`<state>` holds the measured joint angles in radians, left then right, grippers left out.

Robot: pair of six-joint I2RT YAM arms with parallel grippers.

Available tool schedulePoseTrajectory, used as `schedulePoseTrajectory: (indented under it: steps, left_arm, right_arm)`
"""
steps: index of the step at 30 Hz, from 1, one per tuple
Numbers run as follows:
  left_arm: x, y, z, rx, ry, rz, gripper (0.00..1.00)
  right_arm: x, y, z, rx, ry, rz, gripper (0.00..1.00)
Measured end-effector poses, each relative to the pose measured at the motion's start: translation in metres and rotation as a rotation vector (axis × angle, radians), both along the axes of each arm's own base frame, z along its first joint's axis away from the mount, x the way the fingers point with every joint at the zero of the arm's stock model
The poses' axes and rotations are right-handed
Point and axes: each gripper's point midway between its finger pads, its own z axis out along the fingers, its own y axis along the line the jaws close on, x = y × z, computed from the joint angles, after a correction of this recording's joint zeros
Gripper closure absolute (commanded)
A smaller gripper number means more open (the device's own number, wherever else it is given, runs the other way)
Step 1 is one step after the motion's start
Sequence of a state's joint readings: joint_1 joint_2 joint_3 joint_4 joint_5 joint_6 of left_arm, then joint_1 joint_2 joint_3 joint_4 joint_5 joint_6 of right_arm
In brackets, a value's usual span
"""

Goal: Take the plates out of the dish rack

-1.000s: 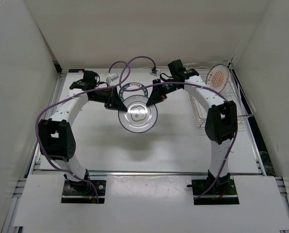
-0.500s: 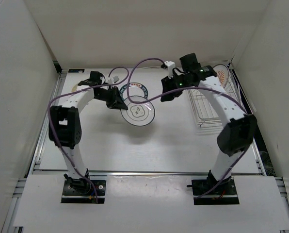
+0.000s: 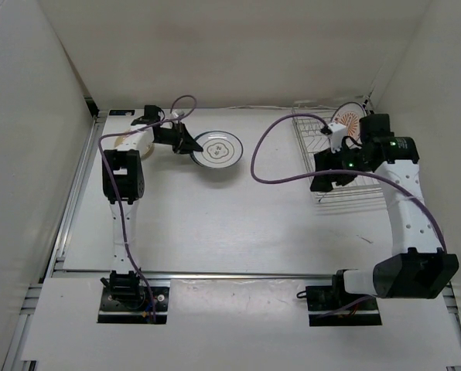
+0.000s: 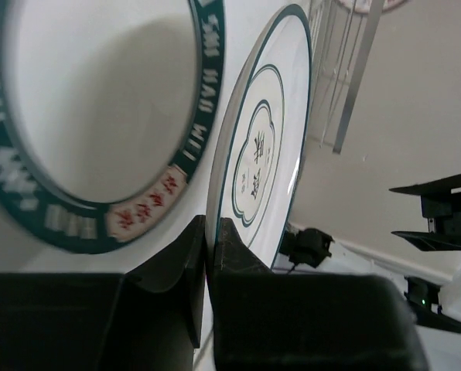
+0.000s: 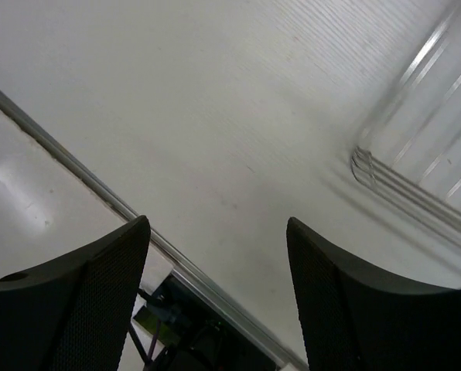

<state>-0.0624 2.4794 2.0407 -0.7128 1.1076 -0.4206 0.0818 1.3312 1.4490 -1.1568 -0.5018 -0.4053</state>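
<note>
Left end effector point(image 4: 210, 232): clamped on green-rimmed plate point(image 4: 265, 147), close by lettered plate point(image 4: 99, 100) lying on the surface point(image 3: 238, 224).
Right end effector point(image 5: 215, 226): wide, empty.
Remaining: orange-patterned plate point(image 3: 348, 120), standing in dish rack point(image 3: 346, 192).

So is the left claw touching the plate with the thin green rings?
Touching. The left wrist view shows the left claw pinched shut on the rim of that plate, with no gap.
</note>
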Motion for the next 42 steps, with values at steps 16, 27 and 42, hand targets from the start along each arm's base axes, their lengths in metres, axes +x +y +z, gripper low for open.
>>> schedulePoseTrajectory:
  steps: [16, 27, 42]
  left_arm:
    - [0.038, 0.045, -0.047, 0.138, -0.002, 0.140, 0.90]
    - [0.043, 0.040, -0.050, 0.214, -0.026, 0.151, 0.69]
    - [0.052, 0.037, -0.030, 0.441, -0.178, 0.159, 0.33]
  right_arm:
    - [-0.015, -0.046, 0.005, 0.026, -0.009, -0.135, 0.19]
    - [-0.012, -0.044, 0.007, 0.086, -0.022, -0.151, 0.18]
    - [-0.021, -0.039, 0.013, 0.144, -0.056, -0.160, 0.18]
